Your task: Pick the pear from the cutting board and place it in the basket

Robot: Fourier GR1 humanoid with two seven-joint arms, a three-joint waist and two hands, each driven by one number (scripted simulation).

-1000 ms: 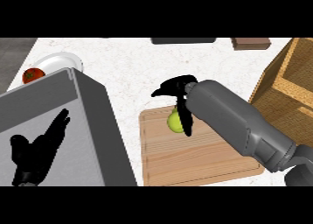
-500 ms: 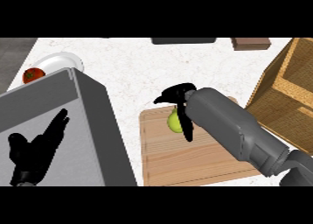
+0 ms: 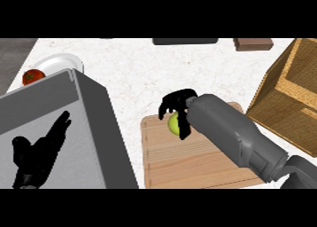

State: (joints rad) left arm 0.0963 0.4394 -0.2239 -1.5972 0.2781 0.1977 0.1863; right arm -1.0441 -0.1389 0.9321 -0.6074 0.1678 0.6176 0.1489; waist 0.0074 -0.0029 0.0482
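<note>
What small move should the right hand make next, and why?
Probably lift straight up a little: the right hand has fingers curled around the pear, which still seems to rest on the cutting board. The basket stands to its right.

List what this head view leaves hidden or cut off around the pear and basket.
- Pear: mostly covered by the right hand and forearm.
- Cutting board: right part under the forearm.
- Basket: cut by the right edge; its inside bottom cannot be seen.
- Red fruit at the plate's left edge: partly behind the grey box.
</note>
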